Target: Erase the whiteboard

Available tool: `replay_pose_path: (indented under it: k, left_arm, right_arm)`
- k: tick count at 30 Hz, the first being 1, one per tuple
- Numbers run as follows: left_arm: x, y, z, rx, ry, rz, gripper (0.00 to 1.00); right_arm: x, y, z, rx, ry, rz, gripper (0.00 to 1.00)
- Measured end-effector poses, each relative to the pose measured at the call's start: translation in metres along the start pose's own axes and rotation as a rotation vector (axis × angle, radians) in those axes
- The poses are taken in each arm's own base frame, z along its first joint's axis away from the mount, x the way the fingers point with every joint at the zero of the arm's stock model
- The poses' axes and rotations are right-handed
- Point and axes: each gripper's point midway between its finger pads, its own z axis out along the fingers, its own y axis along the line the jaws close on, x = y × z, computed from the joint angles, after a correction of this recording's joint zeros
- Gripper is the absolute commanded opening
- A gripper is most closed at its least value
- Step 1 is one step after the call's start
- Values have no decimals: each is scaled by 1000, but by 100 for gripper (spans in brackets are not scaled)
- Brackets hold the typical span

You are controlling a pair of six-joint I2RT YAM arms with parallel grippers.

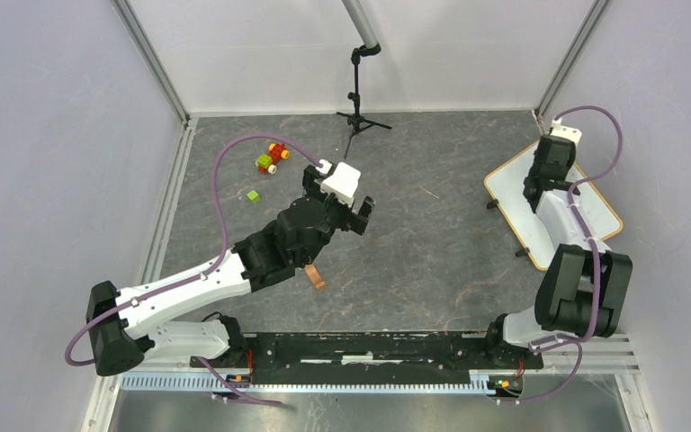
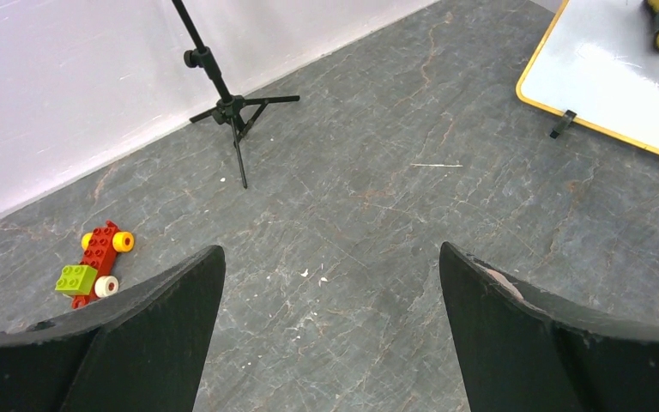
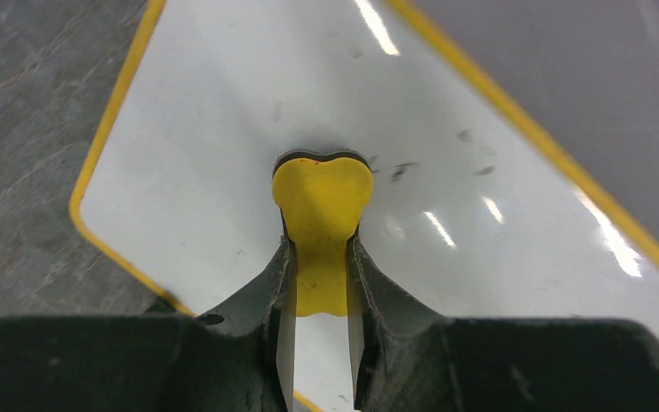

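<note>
Right gripper [image 3: 320, 257]: closed narrow on a yellow eraser [image 3: 322, 193], whose dark underside shows as a thin rim at its far end.
Eraser position: over the white face of the whiteboard [image 3: 223, 129], near its middle; whether it presses on the surface I cannot tell.
Whiteboard: lies at the far right of the desk [image 1: 432, 252], turned at an angle, beside the right wall, with the right arm reaching over it.
Whiteboard surface: yellow-tan frame, mostly white, with a few faint dark smudges to the right of the eraser.
Whiteboard supports: small black feet [image 2: 564, 123] stick out along its left edge.
Left gripper [image 2: 330, 253]: spread wide, holding nothing, hanging above bare desk left of centre.
Toy car [image 1: 273, 157]: red bricks with yellow and white wheels and a green brick on it, far left.
Loose green brick [image 1: 253, 195]: just near of the car, apart from it.
Small brown block [image 1: 315, 276]: beside the left arm's forearm.
Black tripod stand [image 1: 357, 117]: far centre, by the back wall.
</note>
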Motion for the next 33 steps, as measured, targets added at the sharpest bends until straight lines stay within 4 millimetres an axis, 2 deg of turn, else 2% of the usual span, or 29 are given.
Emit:
replay_pose_path:
  k: [5, 7, 9, 14, 21, 24, 29, 31, 33]
  left_arm:
    - [0, 0, 0, 0, 0, 0, 100]
    - [0, 0, 0, 0, -1, 0, 100]
    - [0, 0, 0, 0, -1, 0, 100]
    - [0, 0, 0, 1, 0, 0, 100]
    - [0, 0, 0, 1, -1, 0, 100]
    - [0, 0, 0, 1, 0, 0, 100]
    - [0, 0, 0, 3, 0, 0, 100]
    - [0, -1, 0, 5, 0, 0, 100]
    - [0, -1, 0, 6, 1, 1, 100]
  right_arm:
    - [-23, -50, -5, 137, -45, 39, 24]
    - [-23, -64, -4, 178, -42, 46, 24]
    - [-21, -69, -2, 193, -34, 44, 24]
    - [-16, -51, 6, 171, -23, 2, 24]
    - [-5, 1, 19, 81, -2, -74, 24]
    - [-7, 17, 23, 41, 8, -92, 24]
    - [-10, 16, 19, 33, 18, -99, 25]
    - [-12, 7, 15, 56, 18, -99, 25]
    - [-19, -11, 9, 100, 5, -80, 25]
